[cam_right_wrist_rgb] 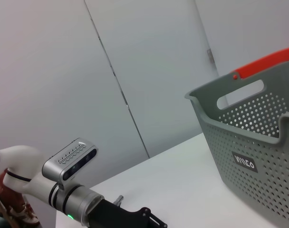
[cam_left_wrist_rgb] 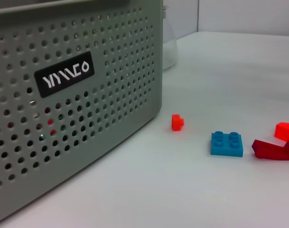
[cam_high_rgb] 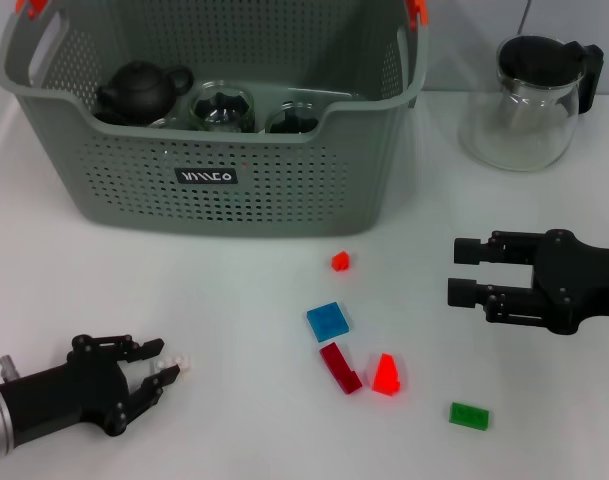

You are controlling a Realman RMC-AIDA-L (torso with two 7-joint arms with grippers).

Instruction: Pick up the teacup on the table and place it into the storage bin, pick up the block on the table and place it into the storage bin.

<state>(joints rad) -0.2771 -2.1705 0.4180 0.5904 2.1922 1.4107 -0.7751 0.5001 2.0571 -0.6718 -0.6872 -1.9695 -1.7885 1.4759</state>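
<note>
The grey perforated storage bin (cam_high_rgb: 214, 175) stands at the back of the table; its wall fills the left half of the left wrist view (cam_left_wrist_rgb: 87, 123). Two glass cups (cam_high_rgb: 222, 105) sit inside it beside a black teapot (cam_high_rgb: 139, 88). No teacup shows on the table. Loose blocks lie in front: small orange (cam_high_rgb: 340, 261), blue (cam_high_rgb: 328, 321), dark red (cam_high_rgb: 341, 368), red (cam_high_rgb: 387, 374), green (cam_high_rgb: 469, 415). My left gripper (cam_high_rgb: 162, 370) lies low at the near left, open, with a small white piece (cam_high_rgb: 177, 367) at its tips. To the right, my right gripper (cam_high_rgb: 462, 270) hovers open and empty.
A glass pitcher with a black lid (cam_high_rgb: 529, 100) stands at the back right, beside the bin. The left wrist view shows the orange block (cam_left_wrist_rgb: 177, 122), blue block (cam_left_wrist_rgb: 227, 143) and dark red block (cam_left_wrist_rgb: 272, 149) near the bin's corner. The right wrist view shows the bin (cam_right_wrist_rgb: 258, 142).
</note>
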